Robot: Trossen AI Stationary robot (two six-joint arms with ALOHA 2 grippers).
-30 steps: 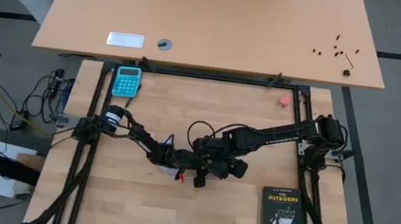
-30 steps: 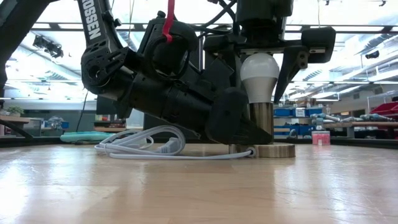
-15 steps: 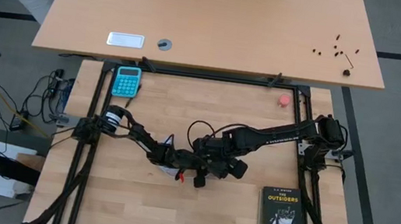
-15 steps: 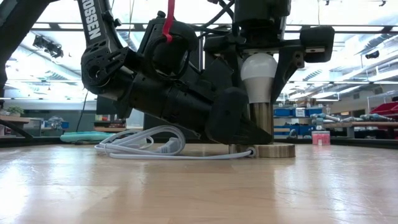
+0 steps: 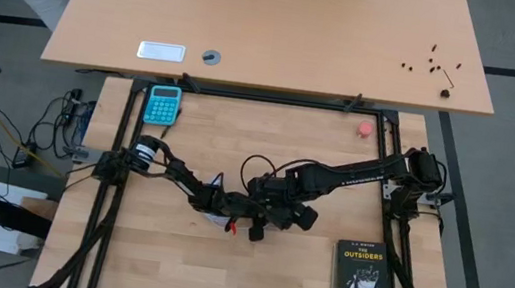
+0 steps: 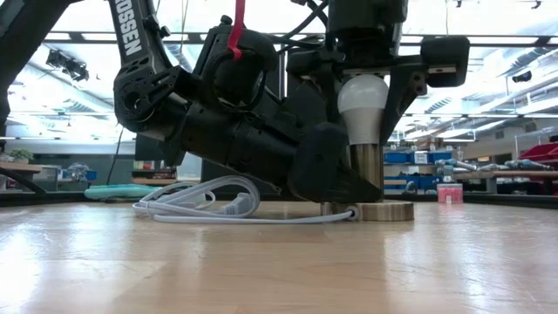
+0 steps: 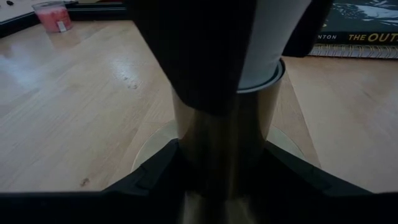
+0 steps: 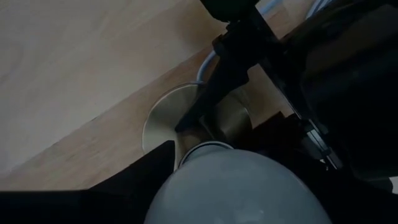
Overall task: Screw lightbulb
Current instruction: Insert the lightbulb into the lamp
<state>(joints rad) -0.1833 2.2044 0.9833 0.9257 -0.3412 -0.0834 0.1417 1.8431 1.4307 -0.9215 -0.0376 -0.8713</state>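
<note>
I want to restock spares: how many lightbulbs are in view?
1. The lightbulb stands upright in the brass socket mid-table, under the right arm; the arms may hide others.

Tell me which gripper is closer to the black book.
Right. The right gripper sits over the lightbulb at mid-table, on the side toward the black book; the left gripper lies beyond it, farther from the book.
</note>
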